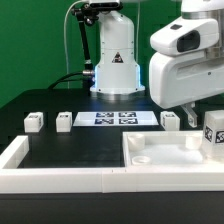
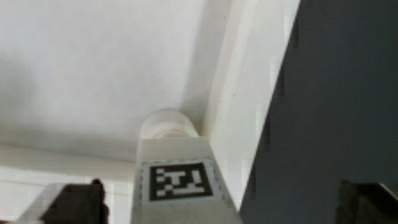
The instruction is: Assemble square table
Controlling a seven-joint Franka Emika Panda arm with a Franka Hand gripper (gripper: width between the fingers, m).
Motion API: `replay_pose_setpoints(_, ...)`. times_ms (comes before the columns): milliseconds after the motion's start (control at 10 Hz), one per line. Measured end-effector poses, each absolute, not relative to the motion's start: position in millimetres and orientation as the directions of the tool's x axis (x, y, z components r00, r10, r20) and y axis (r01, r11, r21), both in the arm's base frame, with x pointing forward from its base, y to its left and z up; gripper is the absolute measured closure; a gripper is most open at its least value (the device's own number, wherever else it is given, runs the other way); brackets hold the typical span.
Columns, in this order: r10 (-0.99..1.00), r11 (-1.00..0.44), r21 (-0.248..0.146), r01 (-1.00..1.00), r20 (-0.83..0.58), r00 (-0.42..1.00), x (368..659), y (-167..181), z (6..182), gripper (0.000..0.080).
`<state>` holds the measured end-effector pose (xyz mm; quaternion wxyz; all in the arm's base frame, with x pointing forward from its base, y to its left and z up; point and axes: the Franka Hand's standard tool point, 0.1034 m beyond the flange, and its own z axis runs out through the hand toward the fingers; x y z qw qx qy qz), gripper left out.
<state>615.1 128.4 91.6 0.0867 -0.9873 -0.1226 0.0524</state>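
Note:
The square table's white slab (image 1: 165, 155) lies at the front on the exterior view's right. One white tagged leg (image 1: 213, 135) stands upright at its near right corner. In the wrist view this leg (image 2: 178, 180) runs down to a rounded corner recess of the slab (image 2: 89, 80). My gripper (image 1: 203, 120) hangs over that leg. Its dark fingertips (image 2: 80, 205) stand on either side of the leg with a gap on each side, so the gripper (image 2: 222, 208) is open around it. Three more legs (image 1: 33, 121), (image 1: 65, 119), (image 1: 170, 119) stand on the black table.
The marker board (image 1: 115, 119) lies between the loose legs, in front of the arm's base (image 1: 115, 70). A long white rail (image 1: 60, 178) borders the black surface at the front and the exterior view's left. Black table (image 2: 329, 100) lies beside the slab's edge.

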Motion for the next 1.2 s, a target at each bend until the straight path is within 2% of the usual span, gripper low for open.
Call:
replay_pose_setpoints(400, 0.23, -0.961, -0.176, 0.214, -0.079, 0.97, 617, 126, 91.3, 0.0151)
replay_pose_setpoints(600, 0.184, -0.976, -0.136, 0.173, -0.072, 0.98, 623, 118, 93.0, 0.0151)
replay_pose_setpoints(1000, 0.186, -0.975, -0.134, 0.176, -0.06, 0.981, 625, 124, 94.2, 0.0151)
replay_pose_setpoints(1200, 0.204, -0.971, -0.135, 0.195, -0.056, 0.977, 625, 123, 93.0, 0.0416)
